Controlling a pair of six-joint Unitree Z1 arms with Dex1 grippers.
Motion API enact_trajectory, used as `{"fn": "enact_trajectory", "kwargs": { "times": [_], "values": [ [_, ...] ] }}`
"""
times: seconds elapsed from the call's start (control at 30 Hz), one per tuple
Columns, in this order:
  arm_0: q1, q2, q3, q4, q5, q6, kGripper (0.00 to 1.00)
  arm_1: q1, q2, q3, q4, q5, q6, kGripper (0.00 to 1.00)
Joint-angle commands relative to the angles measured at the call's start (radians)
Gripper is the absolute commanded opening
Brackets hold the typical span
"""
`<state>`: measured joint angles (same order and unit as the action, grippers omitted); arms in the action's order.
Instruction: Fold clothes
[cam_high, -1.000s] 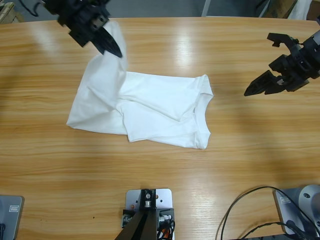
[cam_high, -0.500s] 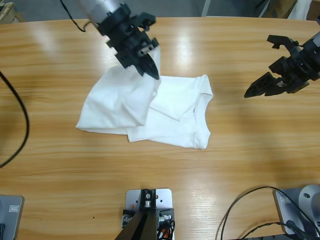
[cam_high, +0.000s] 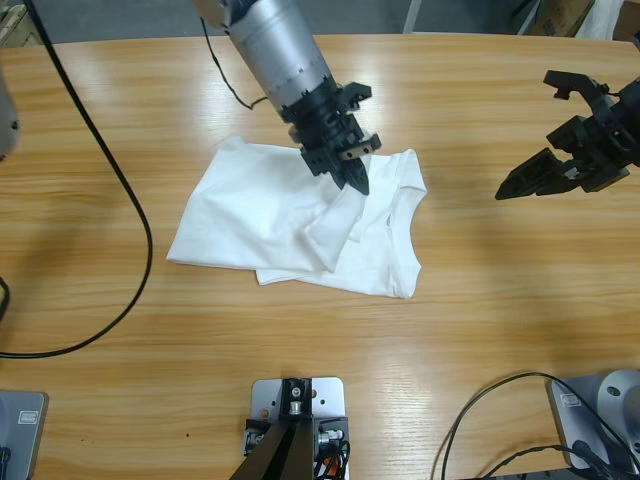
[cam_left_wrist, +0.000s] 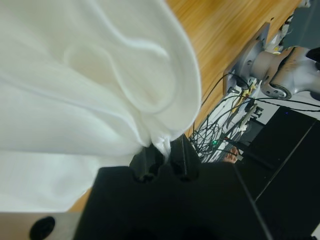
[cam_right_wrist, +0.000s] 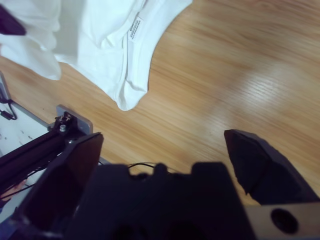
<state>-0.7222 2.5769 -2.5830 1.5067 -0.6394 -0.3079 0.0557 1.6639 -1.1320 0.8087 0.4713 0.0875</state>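
T-shirt (cam_high: 290, 225): white, lying rumpled and partly folded on the worktop (cam_high: 480, 300) a little left of the middle; a fold of its cloth is lifted off the rest and pinched in the left gripper (cam_high: 355, 180).
T-shirt against the fingers: in the left wrist view the white cloth (cam_left_wrist: 90, 85) bunches down into the tips of the two black fingers (cam_left_wrist: 184, 156), which are clamped together on it; the rest billows out above them.
Long axis: runs left to right across the worktop, with the neck opening (cam_high: 400, 195) at the right end, facing the right gripper (cam_high: 530, 180), and the hem end at the left.
Neck label: seen in the right wrist view, a small white tag (cam_right_wrist: 135, 25) inside the collar rim.
Left arm: silver, coming down from the top edge over the upper middle of the shirt, its gripper just left of the collar.
Right gripper: well apart from the shirt, hovering above bare wood at the right edge; its fingers (cam_right_wrist: 262, 162) stand wide apart and hold nothing.
Change from a second ago: the left gripper has carried the held fold from the far left corner of the shirt rightward to the collar, and the left part of the shirt now lies doubled over itself; the right gripper has barely moved.
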Motion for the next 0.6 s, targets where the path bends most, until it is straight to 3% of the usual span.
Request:
{"fn": "enact_trajectory", "kwargs": {
  "times": [0.03, 0.2, 0.23, 0.27, 0.3, 0.33, 0.6],
  "values": [
    [-0.049, 0.128, -0.057, 0.128, -0.019, -0.02, 0.0, 0.009, -0.006, 0.032, -0.003, 0.006, 0.011, 1.0],
    [-0.079, 0.175, -0.108, 0.146, -0.025, -0.023, 0.0, 0.009, -0.005, 0.035, 0.0, 0.006, 0.009, 1.0],
    [-0.083, 0.18, -0.115, 0.148, -0.028, -0.024, 0.113, 0.009, -0.004, 0.036, 0.0, 0.006, 0.009, 1.0],
    [-0.086, 0.182, -0.12, 0.148, -0.028, -0.026, 0.602, 0.009, -0.004, 0.038, 0.0, 0.006, 0.008, 1.0],
    [-0.089, 0.183, -0.126, 0.148, -0.028, -0.027, 0.865, 0.01, -0.004, 0.039, 0.0, 0.006, 0.008, 1.0],
    [-0.091, 0.183, -0.132, 0.148, -0.026, -0.028, 0.957, 0.009, -0.003, 0.04, -0.001, 0.007, 0.008, 1.0],
    [-0.091, 0.17, -0.191, 0.152, -0.023, -0.037, 0.968, 0.01, 0.001, 0.041, -0.005, 0.013, 0.008, 1.0]
  ]
}}
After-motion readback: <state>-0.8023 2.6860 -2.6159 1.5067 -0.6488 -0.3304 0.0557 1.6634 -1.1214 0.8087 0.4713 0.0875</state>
